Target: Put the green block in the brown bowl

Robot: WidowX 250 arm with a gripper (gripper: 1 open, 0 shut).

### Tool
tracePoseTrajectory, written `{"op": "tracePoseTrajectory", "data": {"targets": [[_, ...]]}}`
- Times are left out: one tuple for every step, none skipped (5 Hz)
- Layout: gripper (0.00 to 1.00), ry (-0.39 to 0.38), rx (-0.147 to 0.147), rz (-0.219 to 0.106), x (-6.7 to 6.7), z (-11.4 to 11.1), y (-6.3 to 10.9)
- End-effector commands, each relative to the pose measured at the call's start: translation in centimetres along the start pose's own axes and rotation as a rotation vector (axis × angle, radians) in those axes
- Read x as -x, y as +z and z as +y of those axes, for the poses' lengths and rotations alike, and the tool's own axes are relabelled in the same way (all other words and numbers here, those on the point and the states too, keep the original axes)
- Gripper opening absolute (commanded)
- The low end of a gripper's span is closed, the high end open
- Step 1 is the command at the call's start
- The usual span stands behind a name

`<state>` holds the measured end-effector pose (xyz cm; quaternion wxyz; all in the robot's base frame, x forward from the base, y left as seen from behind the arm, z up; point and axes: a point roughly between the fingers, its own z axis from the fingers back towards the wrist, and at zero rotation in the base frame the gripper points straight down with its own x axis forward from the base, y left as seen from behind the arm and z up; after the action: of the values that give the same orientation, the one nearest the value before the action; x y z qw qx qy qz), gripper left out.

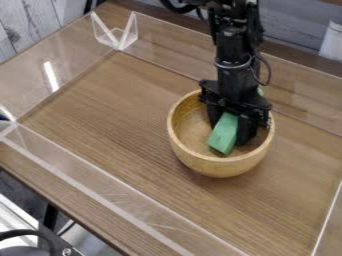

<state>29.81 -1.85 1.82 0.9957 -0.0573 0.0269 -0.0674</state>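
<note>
Wooden table (100, 110), 1 brown bowl (194, 168), 1 green block (223, 133) inside, black jaws (235, 112) over it, grip unclear.

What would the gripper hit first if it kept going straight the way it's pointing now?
Probably the green block, lying in the brown bowl right by the fingers; depth is unclear, so the bowl's inside could come first.

The brown wood-grained bench (100, 105) spreads beneath the pincer (230, 118) and out to either side. Beyond it, at the picture's top left, stand grey, weathered-looking vertical boards (30, 22). A bright streak of light shines on the surface well left of the pincer.
</note>
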Motion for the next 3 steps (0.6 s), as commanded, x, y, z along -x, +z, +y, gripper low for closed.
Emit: {"op": "tracePoseTrajectory", "data": {"targets": [[1.0,0.077,0.001,0.103,2.3,2.4,-2.2],[1.0,0.084,0.004,0.102,2.6,2.5,-1.7],[1.0,0.093,0.007,0.099,2.8,2.6,-1.1]]}}
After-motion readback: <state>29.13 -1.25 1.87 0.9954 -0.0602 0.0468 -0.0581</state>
